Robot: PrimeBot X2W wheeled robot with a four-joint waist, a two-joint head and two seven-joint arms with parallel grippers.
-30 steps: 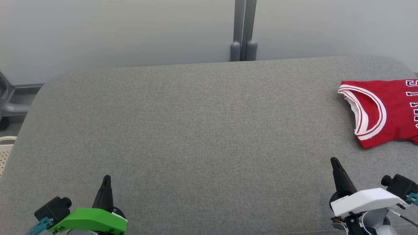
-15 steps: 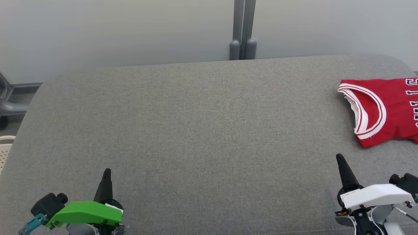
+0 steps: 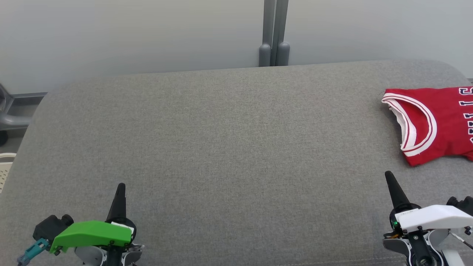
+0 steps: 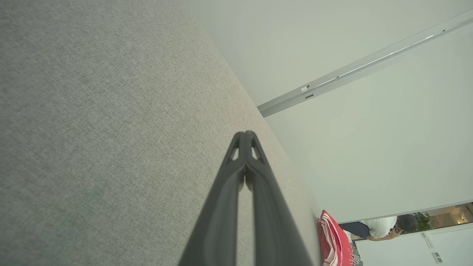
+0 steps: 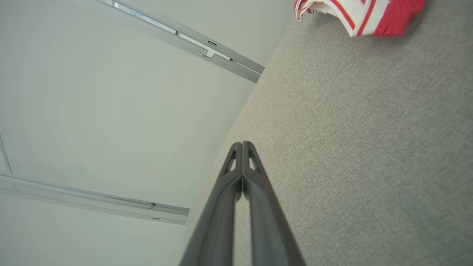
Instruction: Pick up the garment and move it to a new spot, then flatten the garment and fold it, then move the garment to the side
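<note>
The garment [image 3: 438,123], a red jersey with white trim, lies folded at the far right of the grey cushioned surface [image 3: 229,147], cut off by the head view's right edge. A sliver of the garment [image 4: 334,242] shows in the left wrist view, and the garment [image 5: 360,14] sits at the top of the right wrist view. My left gripper [image 3: 120,186] stands shut and empty at the lower left, far from the jersey. At the lower right my right gripper [image 3: 388,175] is shut and empty, a short way in front of the jersey's near corner. Both pairs of fingers [image 4: 244,135] [image 5: 242,145] are pressed together.
A pale wall with a grey post [image 3: 274,33] runs behind the surface. A grey chair base [image 3: 7,118] and a white perforated bin [image 3: 4,170] stand off the left edge. A person [image 4: 380,227] sits far off beyond the wall in the left wrist view.
Both grippers have drifted: the left one's tip higher in the view, the right one up and to the right. The camera has tilted slightly. The jersey lies as before.
</note>
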